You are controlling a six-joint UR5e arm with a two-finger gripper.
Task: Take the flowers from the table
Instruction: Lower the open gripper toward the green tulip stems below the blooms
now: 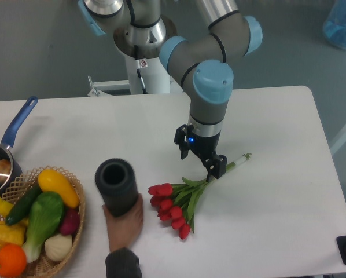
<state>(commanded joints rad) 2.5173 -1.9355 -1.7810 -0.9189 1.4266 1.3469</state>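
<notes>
Lying flat on the table [277, 220], the flowers [181, 200] point their red buds toward the front edge while the pale tied stems run up and to the right, ending free near the middle of the tabletop. Bunch not yet lifted; it rests fully on the surface.

Gripper [199, 161] hangs directly over the leaf-to-stem junction, fingers spread apart with nothing between them. Whether either fingertip touches the stems cannot be told from this angle.

Just left of the buds stands a dark ribbed cylinder [117, 187], tilted, with a person's hand [125, 221] cupped at its base from the front edge. Further left: a wicker basket [74, 223] of toy vegetables, and a blue-handled pan [5, 147] at the table's left edge.

Risks, as judged:
- Stems are thin and lie flat, so fingers closing too high would miss them or catch only a leaf.
- Grasp point is far from the heavy bud end; bunch may swing or slip out on lifting.
- Human hand is near the buds, so a sideways drag of the bunch could bring contact.
</notes>
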